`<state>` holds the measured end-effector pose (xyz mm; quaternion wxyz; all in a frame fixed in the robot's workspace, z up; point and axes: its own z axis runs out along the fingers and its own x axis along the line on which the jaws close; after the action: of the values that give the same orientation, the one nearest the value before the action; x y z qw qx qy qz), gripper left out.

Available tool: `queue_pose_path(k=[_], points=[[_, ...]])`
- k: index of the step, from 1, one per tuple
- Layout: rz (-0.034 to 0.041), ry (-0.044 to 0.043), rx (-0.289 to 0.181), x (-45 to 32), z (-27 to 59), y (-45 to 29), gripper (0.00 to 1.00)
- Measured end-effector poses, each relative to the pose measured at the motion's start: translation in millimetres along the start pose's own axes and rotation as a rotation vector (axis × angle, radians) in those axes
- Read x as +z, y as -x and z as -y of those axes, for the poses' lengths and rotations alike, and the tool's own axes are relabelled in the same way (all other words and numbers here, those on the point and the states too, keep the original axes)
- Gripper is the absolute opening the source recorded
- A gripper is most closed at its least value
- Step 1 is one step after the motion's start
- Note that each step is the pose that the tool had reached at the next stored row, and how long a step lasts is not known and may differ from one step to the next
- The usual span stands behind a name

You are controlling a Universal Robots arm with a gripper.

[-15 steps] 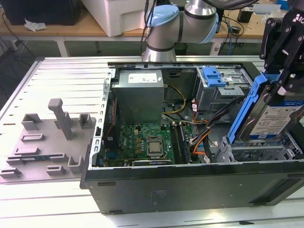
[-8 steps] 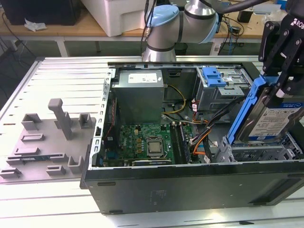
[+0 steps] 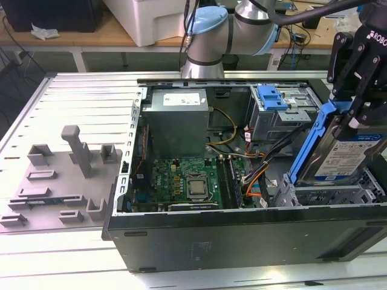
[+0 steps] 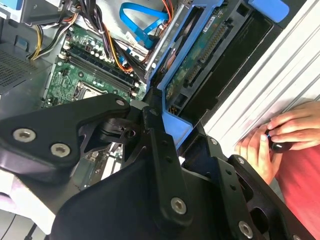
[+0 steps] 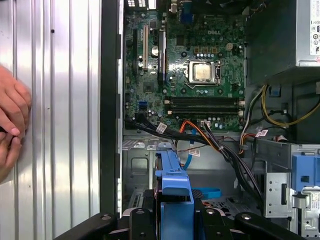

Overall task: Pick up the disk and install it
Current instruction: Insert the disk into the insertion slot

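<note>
So your gripper (image 3: 354,106) has its jaws clamped on the top end of the disk (image 3: 344,151), pinching it by the blue bracket (image 5: 173,187). The bit that matters is how the disk sits against the grey bay (image 3: 326,193) in the case (image 3: 242,235) corner. The disk hangs right over that bay, with its lower end down at the bay's mouth. Its long axis runs steeply up out of the bay, and the top leans away from the motherboard (image 3: 181,175) next to the bay. I'd say it's not seated flat in the bay yet.
</note>
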<state>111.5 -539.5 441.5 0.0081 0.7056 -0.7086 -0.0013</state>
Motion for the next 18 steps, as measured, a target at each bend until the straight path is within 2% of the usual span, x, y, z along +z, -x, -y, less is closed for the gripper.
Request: queue_pose_path(k=[18], points=[[-0.0001, -0.0011, 0.000, 13.3, 0.2, 0.1, 0.37]])
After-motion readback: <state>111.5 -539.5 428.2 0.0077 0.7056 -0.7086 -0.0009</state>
